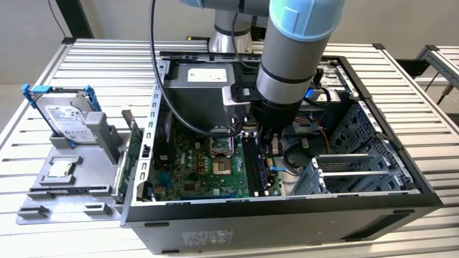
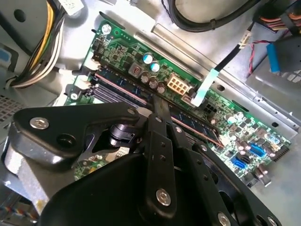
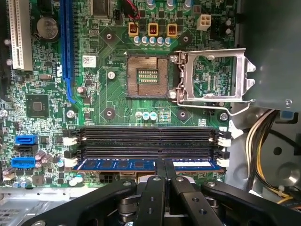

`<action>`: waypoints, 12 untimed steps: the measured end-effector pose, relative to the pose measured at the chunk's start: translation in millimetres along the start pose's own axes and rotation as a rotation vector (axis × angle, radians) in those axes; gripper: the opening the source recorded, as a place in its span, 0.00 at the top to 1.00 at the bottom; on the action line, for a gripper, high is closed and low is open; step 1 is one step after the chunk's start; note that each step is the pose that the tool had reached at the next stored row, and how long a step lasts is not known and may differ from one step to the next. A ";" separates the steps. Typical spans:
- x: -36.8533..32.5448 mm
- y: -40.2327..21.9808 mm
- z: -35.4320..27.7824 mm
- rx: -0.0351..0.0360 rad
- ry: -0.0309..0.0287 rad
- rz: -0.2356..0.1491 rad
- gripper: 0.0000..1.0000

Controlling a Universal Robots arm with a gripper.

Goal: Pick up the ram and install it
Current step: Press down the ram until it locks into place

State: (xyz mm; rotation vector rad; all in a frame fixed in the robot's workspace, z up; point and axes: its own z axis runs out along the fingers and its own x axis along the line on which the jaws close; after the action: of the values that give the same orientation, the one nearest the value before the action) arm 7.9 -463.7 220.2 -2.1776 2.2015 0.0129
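Note:
The ram (image 3: 117,165) is a long blue stick standing in the memory slot nearest the motherboard's edge, between that slot's white end clips. In the second wrist view the ram (image 2: 120,84) runs slantwise along the board. My gripper (image 3: 165,164) reaches down inside the open computer case (image 1: 287,215), and its two black fingers (image 3: 157,176) are pinched together on the ram's top edge near its middle. From the exterior view the gripper (image 1: 266,144) hangs over the memory slots beside the green motherboard (image 1: 193,166).
Empty black memory slots (image 3: 146,134) lie beside the ram, then the open CPU socket (image 3: 148,75). Cables (image 2: 216,19) and a drive cage (image 1: 358,166) crowd the case. Outside, at the exterior view's left, a hard drive in a blue bracket (image 1: 68,118) stands on a grey tray (image 1: 43,207).

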 end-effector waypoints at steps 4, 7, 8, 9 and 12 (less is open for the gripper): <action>-0.4 0.0 1.2 -0.0002 0.0012 0.000 1.00; -0.8 -0.3 -11.0 0.0003 -0.0012 0.000 1.00; -0.9 -0.4 -15.6 0.0003 -0.0012 0.000 1.00; -1.1 -0.6 -20.4 0.0003 -0.0012 0.000 1.00; -1.5 -0.9 -34.1 0.0000 -0.0007 0.000 1.00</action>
State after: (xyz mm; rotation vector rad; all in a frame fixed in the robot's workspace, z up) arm 8.0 -463.5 254.4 -2.1773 2.2011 0.0137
